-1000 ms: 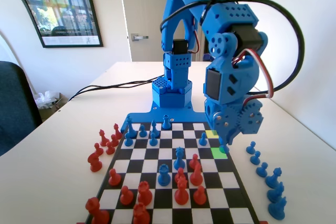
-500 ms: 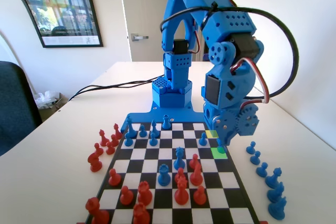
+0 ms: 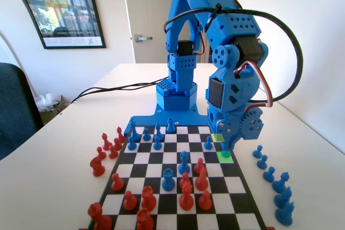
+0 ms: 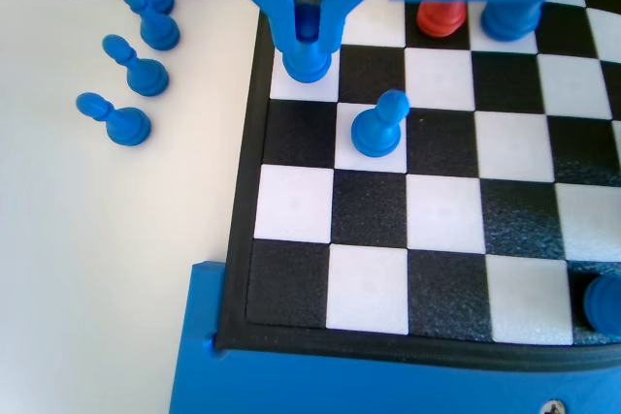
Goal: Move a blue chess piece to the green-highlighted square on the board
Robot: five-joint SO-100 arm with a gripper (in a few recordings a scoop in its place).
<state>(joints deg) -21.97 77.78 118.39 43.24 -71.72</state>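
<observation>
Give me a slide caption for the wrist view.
Gripper jaws closed around a blue pawn standing on an edge square of the board, another pawn diagonally beside it.

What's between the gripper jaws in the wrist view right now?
The blue chess piece, a pawn: the gripper is closed around it, its base resting on a white edge square of the board.

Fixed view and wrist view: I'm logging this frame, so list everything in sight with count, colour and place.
board: one, black and white, on the table before the arm.
green square: one, lime, at the board's right edge in the fixed view, under the gripper.
yellow square: one, pale, just beyond the green one.
held pawn: one, blue, base on an edge square.
blue pieces: several on the board, a row off its right side.
red pieces: many, near end of the board and off its left side.
table: one, white.
picture: one, framed, on the wall.
gripper: blue, jaws closed on the held pawn.
</observation>
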